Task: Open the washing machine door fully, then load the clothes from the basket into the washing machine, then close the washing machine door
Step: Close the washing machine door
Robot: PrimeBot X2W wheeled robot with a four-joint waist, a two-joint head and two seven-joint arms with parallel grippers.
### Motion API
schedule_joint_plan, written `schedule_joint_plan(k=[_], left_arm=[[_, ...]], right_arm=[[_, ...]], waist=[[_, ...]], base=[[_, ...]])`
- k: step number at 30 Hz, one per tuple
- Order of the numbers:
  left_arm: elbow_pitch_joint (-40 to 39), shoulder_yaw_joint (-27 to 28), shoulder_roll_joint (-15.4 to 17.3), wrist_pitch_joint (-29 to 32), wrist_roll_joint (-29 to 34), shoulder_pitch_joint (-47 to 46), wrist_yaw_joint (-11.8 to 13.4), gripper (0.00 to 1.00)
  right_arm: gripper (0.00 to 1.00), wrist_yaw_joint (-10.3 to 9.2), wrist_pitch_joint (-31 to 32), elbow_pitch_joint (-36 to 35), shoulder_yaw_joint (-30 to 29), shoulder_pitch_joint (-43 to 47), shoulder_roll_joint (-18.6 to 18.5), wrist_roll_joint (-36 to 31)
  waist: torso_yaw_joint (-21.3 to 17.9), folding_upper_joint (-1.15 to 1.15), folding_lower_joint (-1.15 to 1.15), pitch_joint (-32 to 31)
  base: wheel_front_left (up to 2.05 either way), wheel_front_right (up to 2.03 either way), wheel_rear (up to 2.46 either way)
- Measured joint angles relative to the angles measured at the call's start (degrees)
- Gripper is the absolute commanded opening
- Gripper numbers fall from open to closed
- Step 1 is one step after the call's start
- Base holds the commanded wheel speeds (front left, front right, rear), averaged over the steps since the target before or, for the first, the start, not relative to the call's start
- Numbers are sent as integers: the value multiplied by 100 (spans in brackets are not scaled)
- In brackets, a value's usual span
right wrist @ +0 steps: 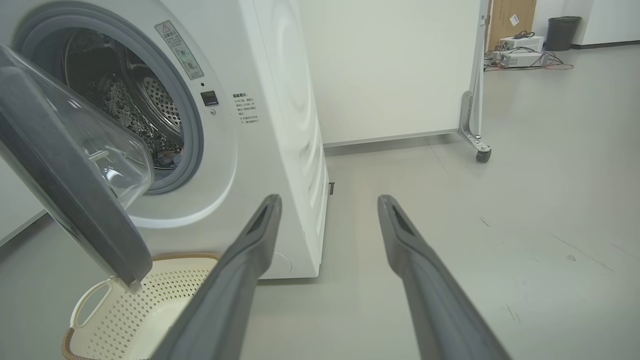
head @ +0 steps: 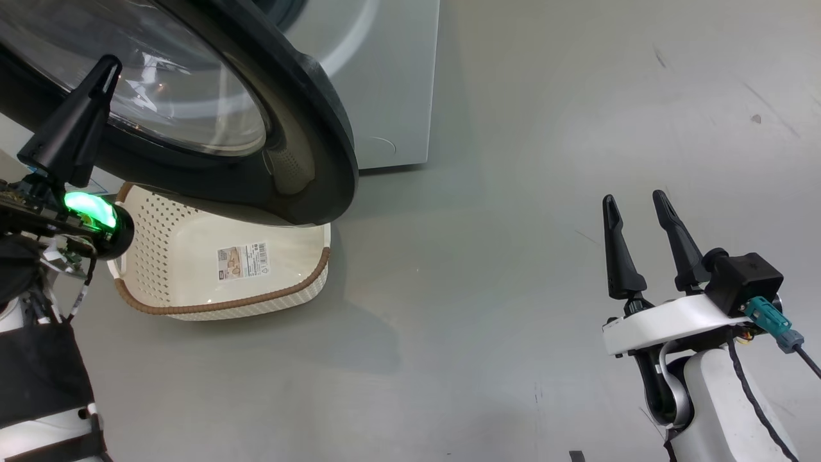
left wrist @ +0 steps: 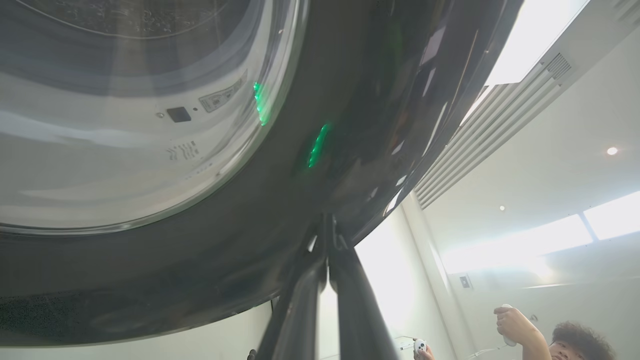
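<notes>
The washing machine door [head: 308, 128] hangs part-way open over the basket, its black rim and clear glass bowl facing me. My left gripper [head: 108, 67] is shut, and its tips are in front of the door's glossy outer rim [left wrist: 300, 190], seen close up with the left gripper [left wrist: 327, 220] in the left wrist view. The basket [head: 154, 218] lies below the door with only its sticker showing inside. The washing machine [right wrist: 270, 125] shows its steel drum, with a small bluish patch low inside that may be the clothes. My right gripper [head: 635, 197] stands open over bare floor, holding nothing.
The grey floor stretches to the right of the machine. A white partition on castors [right wrist: 475, 125] stands further back, with boxes and a dark bin behind it. A person [left wrist: 520, 325] holding controllers shows at the lower right of the left wrist view.
</notes>
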Motion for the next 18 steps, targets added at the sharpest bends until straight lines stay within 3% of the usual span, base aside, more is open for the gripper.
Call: schedule_joint_plan(k=[3, 4, 6, 8, 18], left_arm=[[52, 29, -2, -101, 10, 143, -16, 0], [60, 46, -2, -156, 16, 191, -18, 20], [75, 91, -2, -242, 29, 274, -19, 80], [71, 96, -2, -255, 76, 353, -26, 100], [-297, 275, -9, -600, 303, 545, -45, 100]], right_arm=[[100, 1, 0, 54, 19, 20, 2, 0], [100, 2, 0, 65, 19, 26, 2, 0], [100, 7, 0, 73, 13, 71, 3, 0], [100, 7, 0, 76, 0, 164, 4, 0], [100, 10, 0, 79, 75, 268, 16, 0]], waist=[[42, 0, 0, -155], [54, 0, 0, -208], [79, 0, 0, -308], [107, 0, 0, -403], [270, 0, 0, -647]], base=[[0, 0, 0], [0, 0, 0], [0, 0, 0], [0, 0, 0], [0, 0, 0]])
